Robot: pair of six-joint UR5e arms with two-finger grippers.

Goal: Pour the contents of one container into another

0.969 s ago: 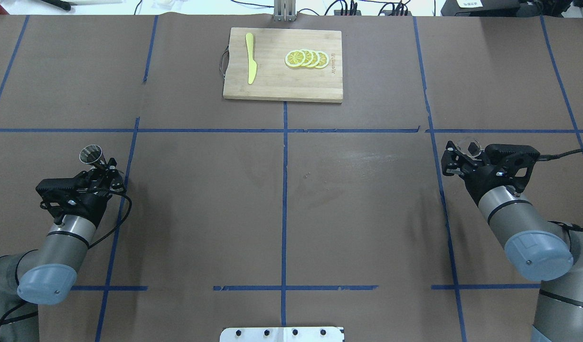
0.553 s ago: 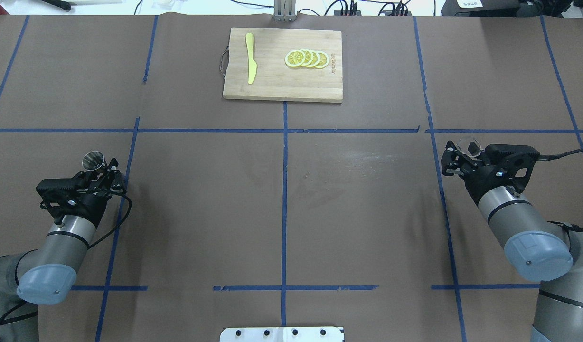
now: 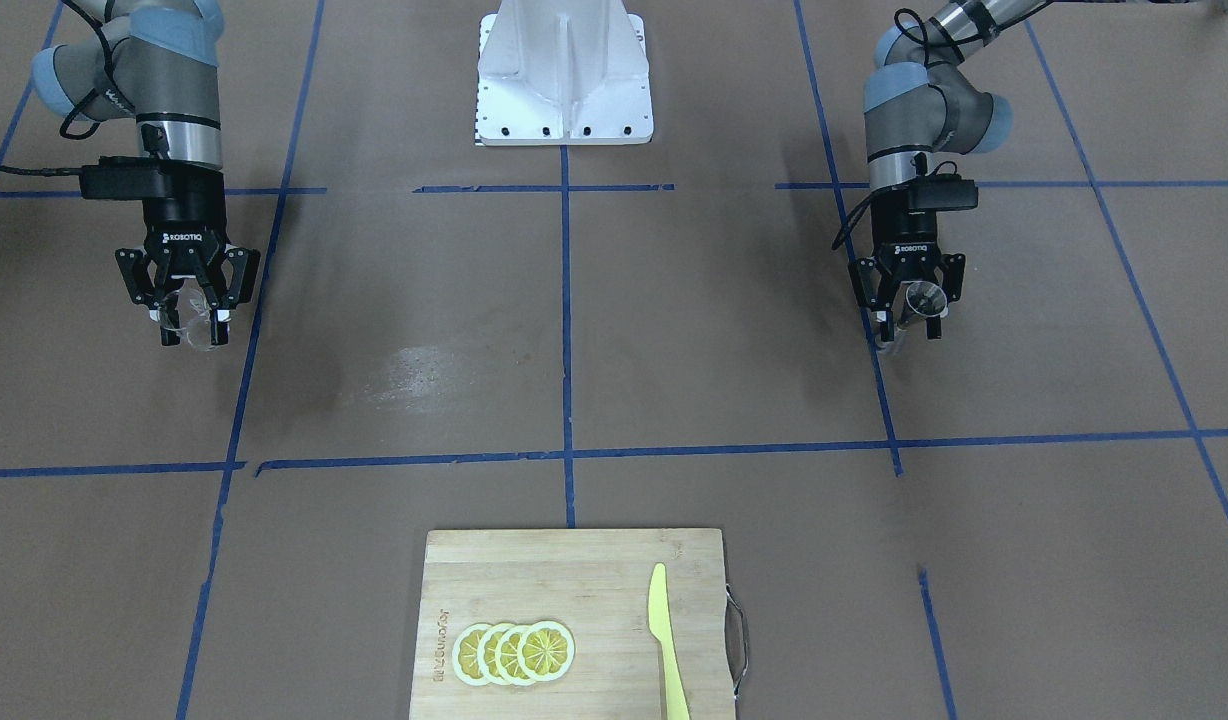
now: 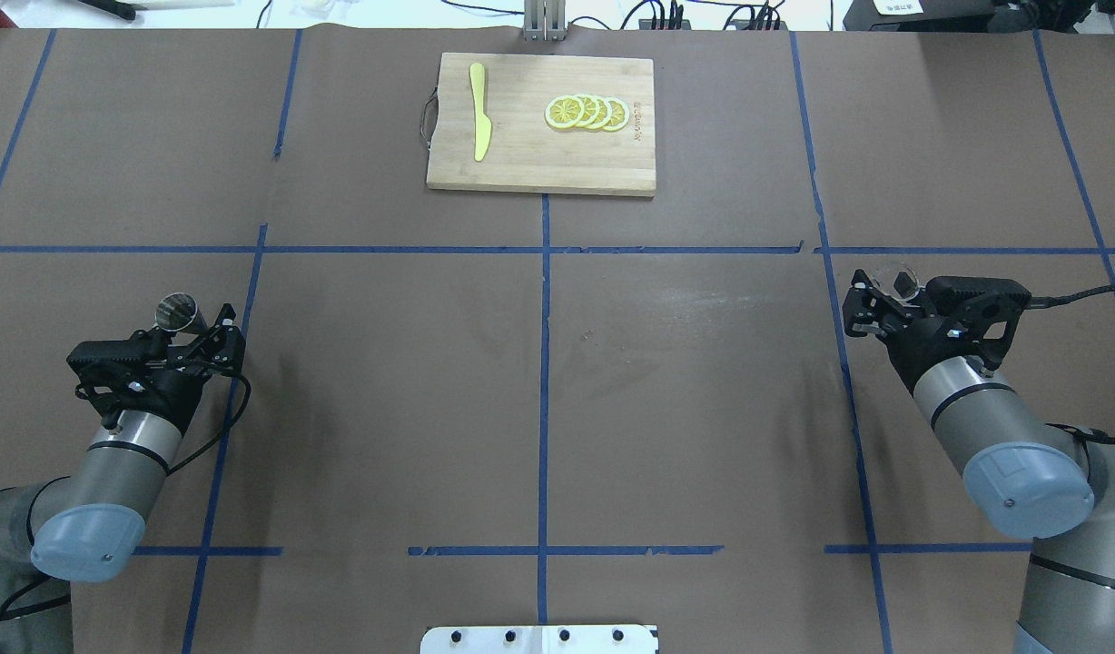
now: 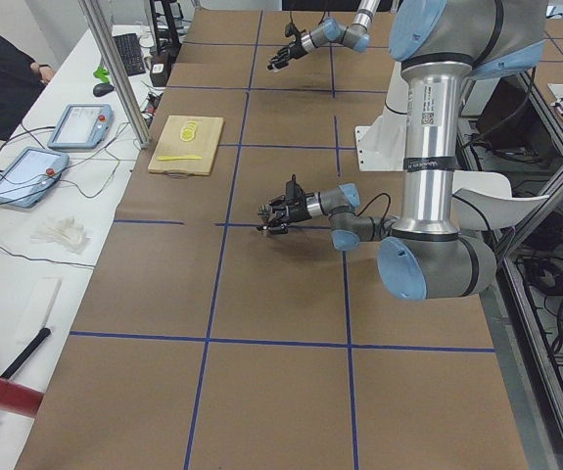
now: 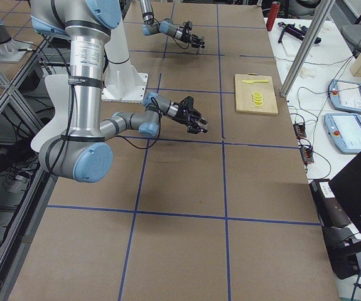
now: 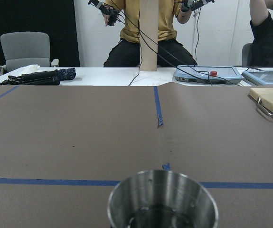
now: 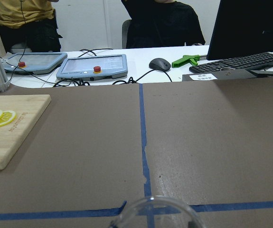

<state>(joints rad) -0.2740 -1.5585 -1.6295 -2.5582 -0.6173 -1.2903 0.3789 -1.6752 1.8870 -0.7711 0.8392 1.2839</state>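
Note:
A small steel cup (image 4: 178, 311) sits between the fingers of my left gripper (image 4: 197, 329), which is opening around it at the table's left side. The left wrist view shows the steel cup (image 7: 162, 205) upright with its mouth open toward the camera. In the front view this left gripper (image 3: 908, 305) is on the right. A clear glass cup (image 4: 899, 278) is held in my right gripper (image 4: 873, 292), shut on it at the table's right side. Only the glass cup's rim (image 8: 151, 209) shows in the right wrist view. In the front view the right gripper (image 3: 188, 318) is on the left.
A wooden cutting board (image 4: 539, 168) lies at the far middle of the table with lemon slices (image 4: 587, 112) and a yellow knife (image 4: 478, 123) on it. Blue tape lines cross the brown table cover. Operators sit beyond the far edge.
The left gripper has opened wider around the steel cup. The right arm and its glass cup have stayed put.

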